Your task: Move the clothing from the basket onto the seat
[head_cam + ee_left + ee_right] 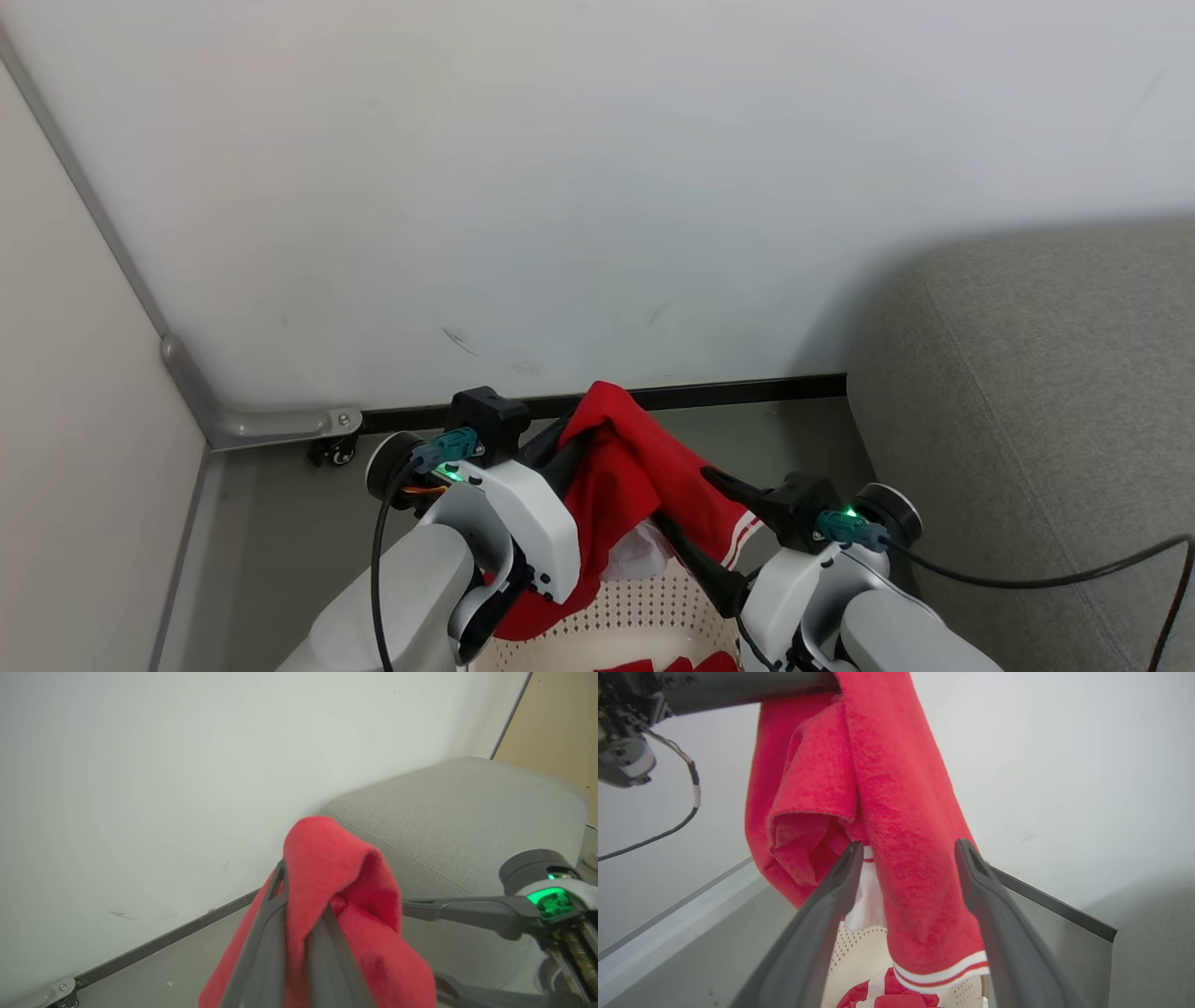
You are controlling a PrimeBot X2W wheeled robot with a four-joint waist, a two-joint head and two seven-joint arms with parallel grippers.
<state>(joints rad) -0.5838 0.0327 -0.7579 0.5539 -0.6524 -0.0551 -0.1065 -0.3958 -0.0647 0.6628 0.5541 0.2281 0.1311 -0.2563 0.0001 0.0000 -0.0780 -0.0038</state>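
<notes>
My left gripper [571, 446] is shut on a red garment [635, 467] and holds it up above the cream perforated basket [644, 607]. In the left wrist view the clothing [336, 868] bunches over my left gripper [303, 896]. The garment [887, 788] hangs down with its white-striped hem just over the basket [859, 956]. My right gripper [909, 845] stands open with the hanging cloth between its fingers, not clamped. More red clothing [887, 996] lies in the basket. The grey seat [1027, 392] is at the right, also in the left wrist view [458, 807].
A white wall [597, 187] with a black skirting strip [747, 387] stands close behind the basket. A metal frame foot with a caster [336, 453] sits on the grey floor at the left. Something white [639, 551] hangs from the garment above the basket.
</notes>
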